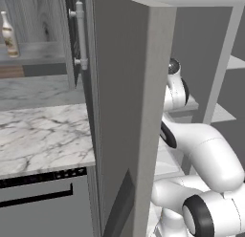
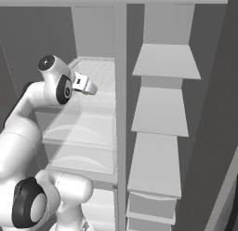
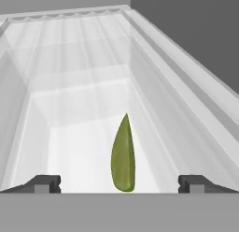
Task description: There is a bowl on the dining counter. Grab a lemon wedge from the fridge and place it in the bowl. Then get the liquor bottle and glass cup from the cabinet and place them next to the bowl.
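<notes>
From the left base view, the fridge (image 1: 119,112) door stands open and its edge cuts right across the room, hiding most of the arm's reach. Well behind the hand, off on a cabinet (image 1: 33,26) shelf, stands the bottle (image 1: 8,35), with the marble bench (image 1: 43,135) below it. The risk I see here is the arm's elbow: it sits close beside the door edge, and a wide swing on the way out could clip it.

From the right base view, the hand (image 2: 89,88) reaches into the fridge over a clear drawer (image 2: 81,127), with the door shelves (image 2: 160,109) well off to its far side. The drawer's front lip lies just under the wrist, so a straight drop could knock the wrist on it before the fingers reach the floor of the drawer.

In the hand view, the fingers (image 3: 44,183) stand as wide apart as they go, with nothing between them but air. The wedge (image 3: 123,156) lies ahead of the hand, roughly midway between the two tips, thin end pointing away. It is small, slick-looking and tapered; if the jaws close on the narrow end, or on its curved flanks, it may squirt out or tip over. It lies roughly midway between the drawer's side walls.
</notes>
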You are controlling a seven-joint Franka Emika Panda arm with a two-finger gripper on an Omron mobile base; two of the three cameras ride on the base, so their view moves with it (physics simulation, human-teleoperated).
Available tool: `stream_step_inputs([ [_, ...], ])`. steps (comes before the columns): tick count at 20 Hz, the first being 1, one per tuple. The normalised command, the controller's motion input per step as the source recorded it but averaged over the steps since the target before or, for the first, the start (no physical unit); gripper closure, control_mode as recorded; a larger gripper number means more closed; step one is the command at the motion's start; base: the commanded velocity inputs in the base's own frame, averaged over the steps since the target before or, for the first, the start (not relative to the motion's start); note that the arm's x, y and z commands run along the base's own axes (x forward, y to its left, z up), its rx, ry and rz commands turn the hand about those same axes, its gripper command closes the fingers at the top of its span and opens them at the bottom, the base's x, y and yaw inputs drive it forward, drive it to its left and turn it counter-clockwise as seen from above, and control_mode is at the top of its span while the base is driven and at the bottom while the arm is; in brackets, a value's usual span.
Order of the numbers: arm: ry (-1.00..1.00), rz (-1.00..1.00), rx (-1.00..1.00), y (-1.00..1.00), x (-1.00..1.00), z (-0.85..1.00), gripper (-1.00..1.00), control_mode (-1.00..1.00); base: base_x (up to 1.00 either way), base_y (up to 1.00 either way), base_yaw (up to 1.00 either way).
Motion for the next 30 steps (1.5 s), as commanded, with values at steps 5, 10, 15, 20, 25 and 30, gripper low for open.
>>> stream_step_inputs([
  [5, 0.0, 0.0, 0.01, -0.01, 0.05, -0.1, -1.0, -1.0, 0.0, 0.0, 0.0],
  [10, 0.0, 0.0, 0.02, -0.03, 0.05, -0.04, -1.0, -1.0, 0.0, 0.0, 0.0],
  [15, 0.0, 0.0, 0.02, -0.04, 0.01, -0.04, -1.0, -1.0, 0.0, 0.0, 0.0],
  [20, 0.0, 0.0, 0.0, -0.01, 0.01, -0.07, -1.0, -1.0, 0.0, 0.0, 0.0],
  [25, 0.0, 0.0, 0.0, 0.0, 0.13, -0.05, -1.0, -1.0, 0.0, 0.0, 0.0],
  [30, 0.0, 0.0, 0.0, 0.0, 0.15, -0.05, 1.0, -1.0, 0.0, 0.0, 0.0],
])
